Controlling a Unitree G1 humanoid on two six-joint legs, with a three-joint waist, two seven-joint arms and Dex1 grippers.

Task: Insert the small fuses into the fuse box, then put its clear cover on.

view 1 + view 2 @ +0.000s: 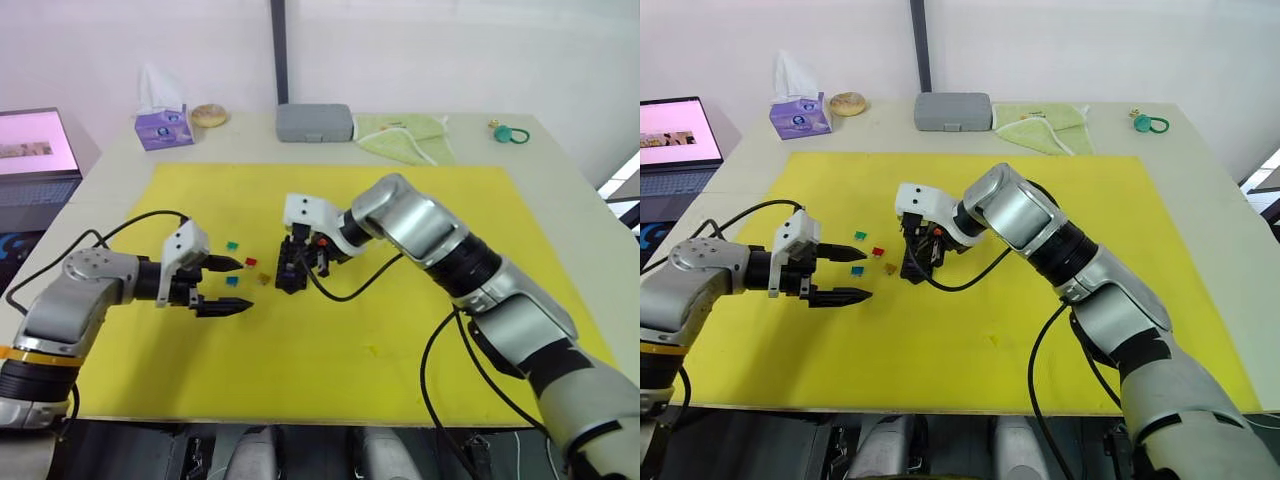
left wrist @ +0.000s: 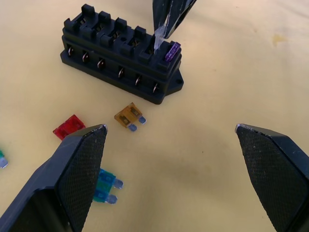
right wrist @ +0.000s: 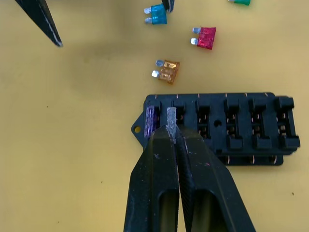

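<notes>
Head view: my left gripper (image 1: 225, 285) hangs spread beside loose fuses. Left wrist: orange fuse (image 2: 129, 117) near fuse box (image 2: 120, 60). Right wrist: my right gripper (image 3: 172, 126) pinches grey fuse (image 3: 171, 118), beside seated purple fuse (image 3: 149, 119). Next, press straight down into slot 2.

A black fuse box (image 2: 120, 60), purple fuse (image 2: 172, 51), and orange (image 2: 130, 117), red (image 2: 69, 127) and teal fuses (image 2: 104, 185) on a yellow mat (image 1: 400, 340).

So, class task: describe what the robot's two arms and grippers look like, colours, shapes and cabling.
Both arms are rounded silver-grey shells joined by black segments, with loose black cables looping alongside them. A white boxy module sits at each wrist. The left gripper and right gripper each have two black fingers tapering to points; the left's finger pads are finely textured.
</notes>
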